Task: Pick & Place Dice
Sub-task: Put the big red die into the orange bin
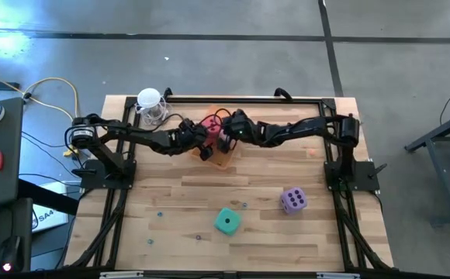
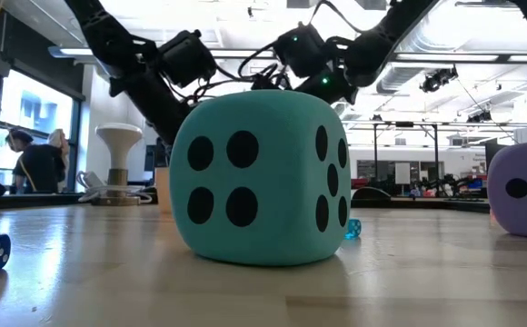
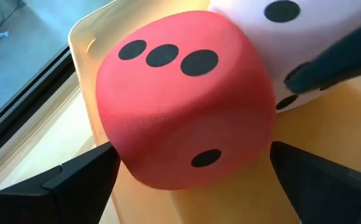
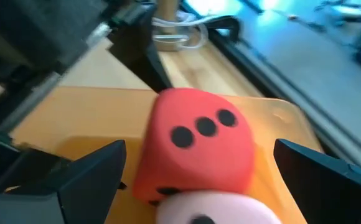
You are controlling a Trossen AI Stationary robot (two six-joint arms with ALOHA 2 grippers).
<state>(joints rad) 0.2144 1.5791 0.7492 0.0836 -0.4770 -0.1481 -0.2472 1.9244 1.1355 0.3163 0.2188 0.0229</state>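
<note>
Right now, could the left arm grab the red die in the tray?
Probably yes: the left gripper stands open with the red die between its fingers; the pink die beside it hardly blocks.

The red die (image 3: 183,99) looks matt and foam-soft, the orange tray (image 3: 90,37) glossy translucent plastic, the table (image 1: 248,225) pale wood planks.

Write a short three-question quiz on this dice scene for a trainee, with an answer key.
1. True or false: the red die sits in the orange tray beside the pink die.
2. Which dice lie loose on the table? A) red and pink B) teal die and purple die C) all four
3. Fill in: the left gripper straddles the red die with jaws ____.

Key: 1 true; 2 B; 3 open
</note>
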